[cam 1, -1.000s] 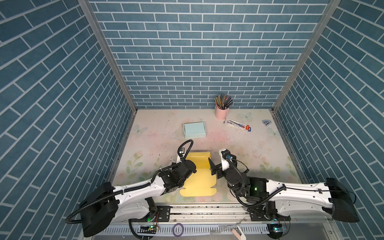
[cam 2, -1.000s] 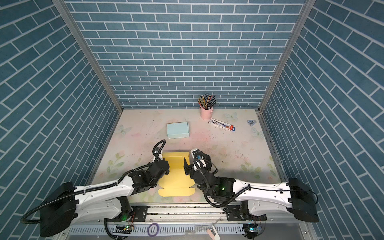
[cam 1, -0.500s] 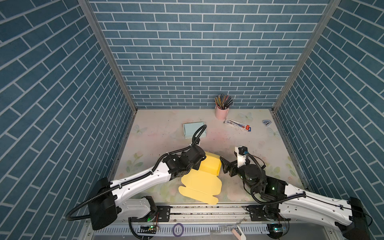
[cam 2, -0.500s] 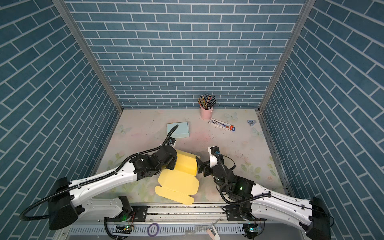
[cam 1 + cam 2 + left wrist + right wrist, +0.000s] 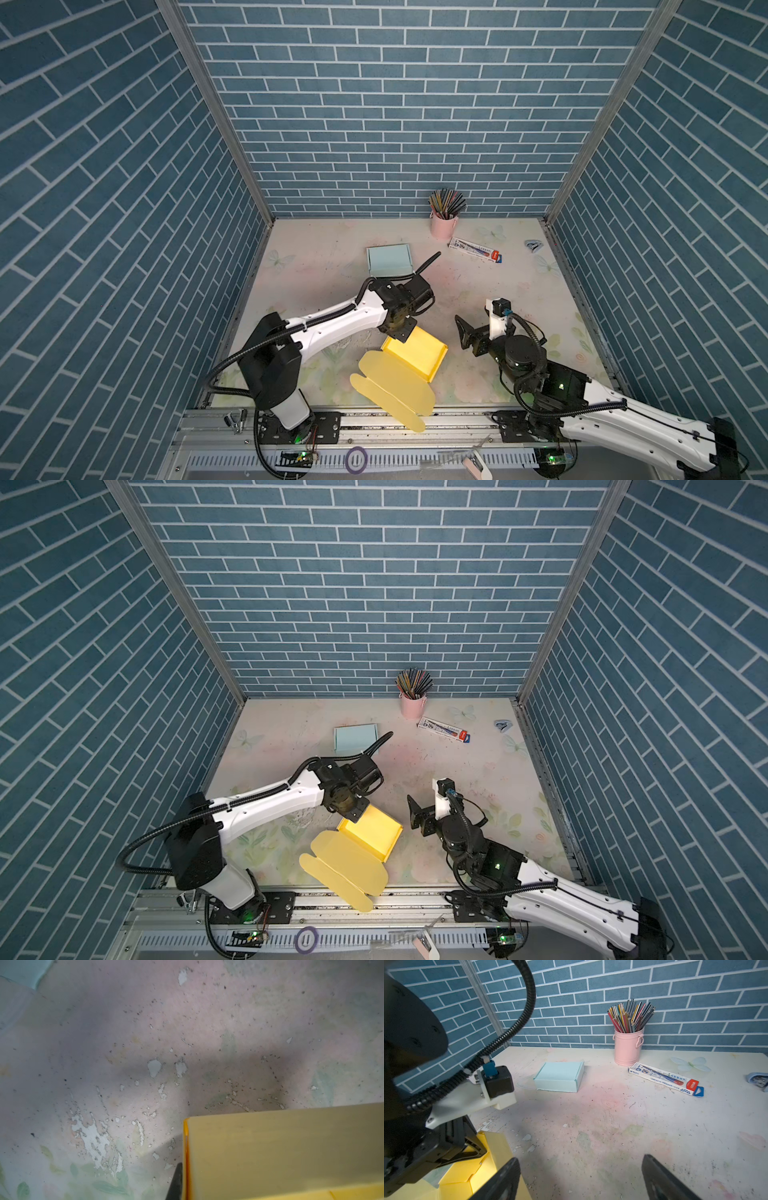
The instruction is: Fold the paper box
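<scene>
Box (image 5: 415, 353) has been lifted and turned by your left fingers (image 5: 175, 1184), clamped on its edge; right fingers (image 5: 660, 1178) stand open, clear. Fold lid (image 5: 395, 386) next.

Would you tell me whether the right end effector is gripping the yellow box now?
No, the right end effector stands open beside the yellow box, clear of it; only the left end effector pinches it.

You have yellow paper box (image 5: 417, 353) near front middle of counter (image 5: 332, 266), turned diagonally. Tray half formed, walls up, hollow facing up. Winged lid flap (image 5: 392, 386) unfolded, reaching over counter's front edge.
</scene>
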### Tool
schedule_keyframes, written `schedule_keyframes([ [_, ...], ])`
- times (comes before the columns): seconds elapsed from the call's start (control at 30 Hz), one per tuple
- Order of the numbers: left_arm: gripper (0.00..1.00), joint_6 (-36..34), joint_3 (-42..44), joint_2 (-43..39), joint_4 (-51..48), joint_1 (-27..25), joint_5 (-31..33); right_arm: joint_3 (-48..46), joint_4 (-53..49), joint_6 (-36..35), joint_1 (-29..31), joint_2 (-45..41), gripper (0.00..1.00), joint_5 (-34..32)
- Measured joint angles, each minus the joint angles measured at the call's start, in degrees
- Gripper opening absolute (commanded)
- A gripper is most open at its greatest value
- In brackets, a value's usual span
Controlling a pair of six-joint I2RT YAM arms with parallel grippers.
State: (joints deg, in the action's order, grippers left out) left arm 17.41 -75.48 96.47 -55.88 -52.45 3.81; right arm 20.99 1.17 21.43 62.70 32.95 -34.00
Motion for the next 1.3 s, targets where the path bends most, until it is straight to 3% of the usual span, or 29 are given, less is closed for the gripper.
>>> schedule_keyframes([
  [0.27, 0.08, -3.4, -5.2, 11.9, -3.9, 2.4, -5.4, -1.5, -0.1, -0.8, -4.5, -0.1, 0.93, 2.0],
  [0.63, 0.15, -6.8, -7.9, 19.3, -5.1, 5.1, -5.2, -2.8, 0.0, -0.9, -8.1, 0.6, 0.93, 5.4],
  [1.3, 0.51, -7.3, -9.3, 20.0, -5.0, 6.9, -5.1, -2.8, 1.0, -2.4, -12.0, 1.7, 0.93, 7.7],
])
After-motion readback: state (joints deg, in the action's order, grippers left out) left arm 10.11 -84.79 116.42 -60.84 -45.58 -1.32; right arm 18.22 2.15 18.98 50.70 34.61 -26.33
